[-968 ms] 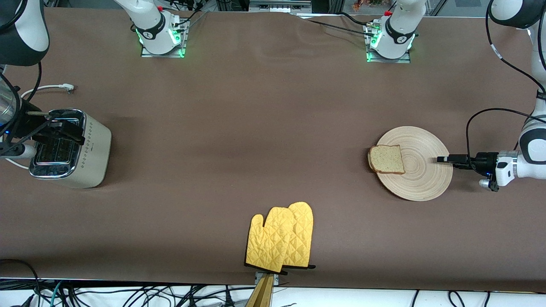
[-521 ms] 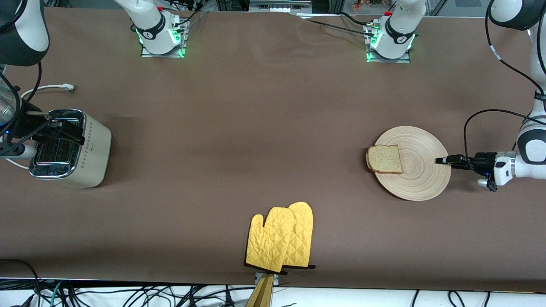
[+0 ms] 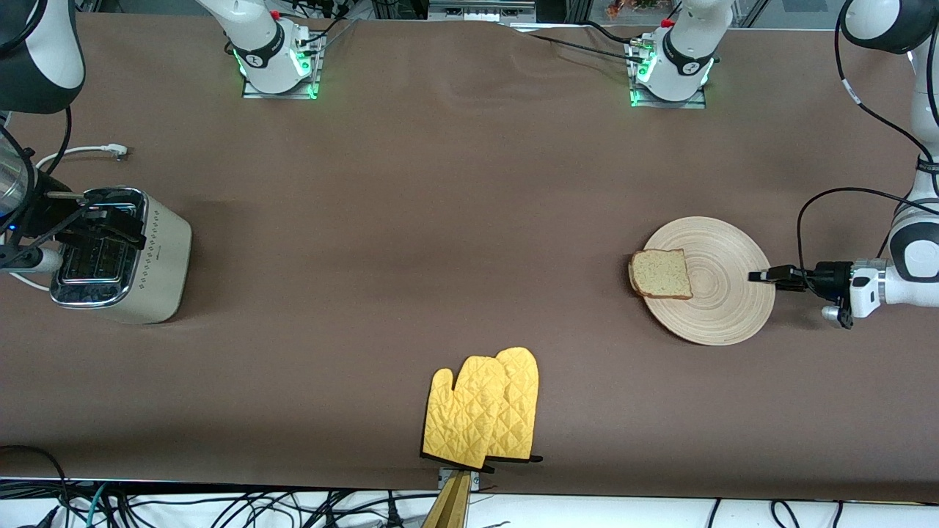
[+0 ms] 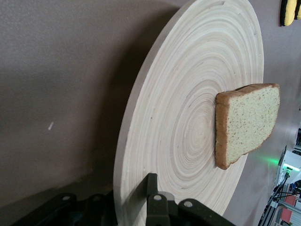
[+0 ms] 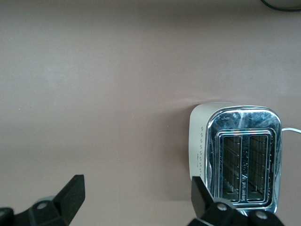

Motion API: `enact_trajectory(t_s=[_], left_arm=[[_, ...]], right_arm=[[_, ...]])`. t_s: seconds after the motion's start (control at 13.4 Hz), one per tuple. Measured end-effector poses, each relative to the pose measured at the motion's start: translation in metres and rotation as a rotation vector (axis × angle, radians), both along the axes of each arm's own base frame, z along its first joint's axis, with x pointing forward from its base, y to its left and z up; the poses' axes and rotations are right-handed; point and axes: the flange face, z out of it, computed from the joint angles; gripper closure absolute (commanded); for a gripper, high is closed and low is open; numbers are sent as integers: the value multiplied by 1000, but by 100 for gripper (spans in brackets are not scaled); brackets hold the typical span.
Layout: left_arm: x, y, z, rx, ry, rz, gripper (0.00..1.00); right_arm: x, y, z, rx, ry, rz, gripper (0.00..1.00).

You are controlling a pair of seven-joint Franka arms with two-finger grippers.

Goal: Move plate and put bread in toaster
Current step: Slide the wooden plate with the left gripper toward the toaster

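The pale wooden plate [image 3: 726,304] lies toward the left arm's end of the table, with the slice of bread [image 3: 660,273] on the part of it that faces the toaster. My left gripper [image 3: 763,276] is shut on the plate's rim at table height. In the left wrist view one finger [image 4: 151,182] presses on top of the plate [image 4: 197,94] and the other is hidden under it; the bread [image 4: 247,123] lies farther along. The cream toaster [image 3: 158,257] stands at the right arm's end. My right gripper [image 3: 95,220] hovers open over the toaster [image 5: 242,155], its slots empty.
A pair of yellow oven mitts [image 3: 484,411] lies near the table's front edge at mid-table. The toaster's white cord [image 3: 81,152] trails on the table beside it, farther from the front camera. A mitt corner [image 4: 289,12] shows in the left wrist view.
My left gripper has shut on the plate's rim, and the plate with the bread has slid slightly toward the right arm's end. The right arm has not moved.
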Motion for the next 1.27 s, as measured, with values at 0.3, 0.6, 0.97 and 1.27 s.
enact_trajectory(t_s=[0.3, 0.6, 0.97, 1.27], left_arm=[[7, -14, 4, -39, -35, -22, 100], [11, -34, 9, -141, -28, -5, 100], [20, -65, 13, -237, -35, 3, 100], [40, -137, 17, -302, -26, -45, 100]], right_arm=[[0, 0, 0, 0, 0, 0, 0], [0, 0, 0, 0, 0, 0, 0], [0, 0, -1, 0, 1, 0, 0], [4, -2, -11, 0, 17, -3, 0]])
